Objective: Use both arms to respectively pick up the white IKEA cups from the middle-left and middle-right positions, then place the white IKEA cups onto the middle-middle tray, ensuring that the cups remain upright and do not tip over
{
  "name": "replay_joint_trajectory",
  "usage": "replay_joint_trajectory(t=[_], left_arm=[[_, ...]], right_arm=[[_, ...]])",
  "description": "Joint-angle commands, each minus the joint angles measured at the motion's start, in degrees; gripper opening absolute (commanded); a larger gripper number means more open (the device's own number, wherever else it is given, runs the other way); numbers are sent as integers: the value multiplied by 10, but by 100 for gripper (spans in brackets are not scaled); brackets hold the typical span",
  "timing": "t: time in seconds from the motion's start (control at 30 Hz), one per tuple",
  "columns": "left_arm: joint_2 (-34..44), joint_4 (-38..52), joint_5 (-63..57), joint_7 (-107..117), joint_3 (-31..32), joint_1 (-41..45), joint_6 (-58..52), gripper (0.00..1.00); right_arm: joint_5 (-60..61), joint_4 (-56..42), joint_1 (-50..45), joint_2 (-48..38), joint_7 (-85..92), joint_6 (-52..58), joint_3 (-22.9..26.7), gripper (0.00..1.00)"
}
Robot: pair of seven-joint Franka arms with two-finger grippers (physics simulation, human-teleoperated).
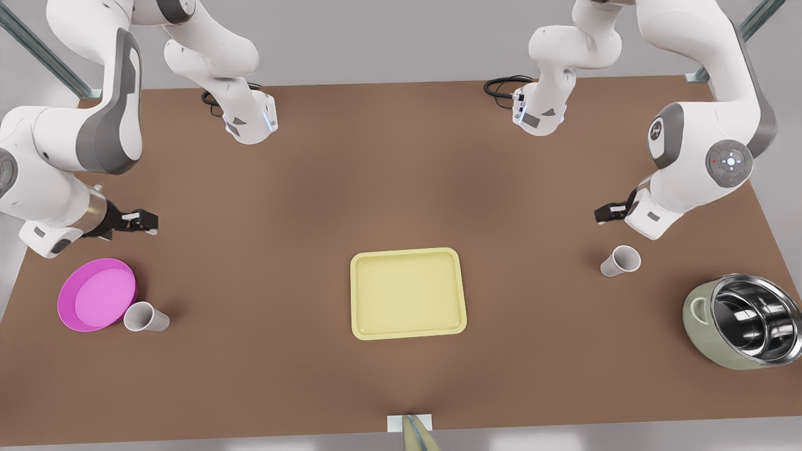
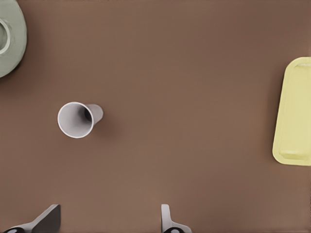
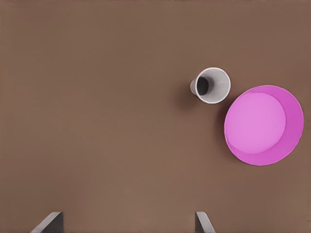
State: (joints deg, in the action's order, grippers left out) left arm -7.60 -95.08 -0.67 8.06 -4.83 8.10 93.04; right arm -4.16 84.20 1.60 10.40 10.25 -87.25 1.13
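Two white cups stood upright on the brown table (image 1: 263,351), one on each side of the yellow tray (image 1: 408,293), and neither had been picked up.

Far off on the tray's left side in the front view sat the pink bowl (image 1: 97,294). One cup (image 1: 146,317) stood just beside the bowl, on the side toward the tray; whether they touched I could not tell. The right gripper (image 1: 139,221) hung above the table behind the bowl and that cup, clear of both. The right wrist view looked down on the same cup (image 3: 211,85) and bowl (image 3: 264,125), with two fingers (image 3: 48,223) spread wide and nothing between them.

The tray lay flat at the middle of the table with nothing on it.

On the tray's right side stood the other cup (image 1: 621,260), well apart from the tray. The left gripper (image 1: 609,213) hovered behind it, not touching. Its wrist view showed that cup (image 2: 77,119) on bare table, the tray's edge (image 2: 294,111) off to one side, and the fingers (image 2: 167,221) held wide open, empty.

Farthest from the tray on that side sat the grey-green pot (image 1: 745,329) with its steel lining.
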Motion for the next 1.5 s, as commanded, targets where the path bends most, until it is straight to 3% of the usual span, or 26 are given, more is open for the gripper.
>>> replay_joint_trajectory(t=[0.0, 0.1, 0.13, 0.2, 0.3, 0.43, 0.6, 0.93, 1.0, 1.03, 1.27, 1.33, 1.4, 1.47], left_arm=[[0, 1, 5, -62, 0, -3, 14, 100], [-9, 5, 8, -74, -1, -27, 15, 100], [-49, 19, 8, -119, -2, -51, 22, 100], [-84, 11, 9, -155, -16, -74, 114, 100], [-102, -56, 57, -220, -65, -78, 209, 100], [-124, -96, 58, -221, -82, -92, 298, 100], [-148, -99, 57, -221, -82, -101, 322, 100], [-195, -142, 56, -219, -82, -101, 342, 100], [-195, -142, 56, -217, -82, -102, 340, 66], [-195, -141, 56, -217, -83, -105, 340, 60], [-209, -141, 59, -216, -82, -107, 339, 56], [-209, -141, 59, -215, -82, -107, 339, 37], [-209, -141, 59, -202, -82, -105, 338, 24], [-208, -141, 59, -190, -81, -100, 338, 21]], right_arm=[[0, 0, 0, -1, 49, -11, 0, 100], [0, -2, 1, 1, 60, -11, 0, 100], [-4, -2, 2, 7, 60, -14, 1, 100], [-11, -5, 11, 35, 61, -19, 1, 100], [-23, -28, 30, 114, 57, -68, 7, 100], [21, -117, 80, 248, 81, -132, 12, 100], [22, -168, 85, 315, 88, -216, 20, 100], [61, -170, 127, 375, 88, -252, 21, 100], [65, -170, 130, 384, 88, -253, 21, 100], [70, -170, 134, 389, 91, -253, 21, 100], [82, -167, 147, 406, 94, -259, 21, 100], [81, -166, 147, 408, 99, -258, 21, 100], [78, -164, 147, 408, 112, -258, 21, 65], [72, -163, 146, 408, 118, -258, 20, 52]])
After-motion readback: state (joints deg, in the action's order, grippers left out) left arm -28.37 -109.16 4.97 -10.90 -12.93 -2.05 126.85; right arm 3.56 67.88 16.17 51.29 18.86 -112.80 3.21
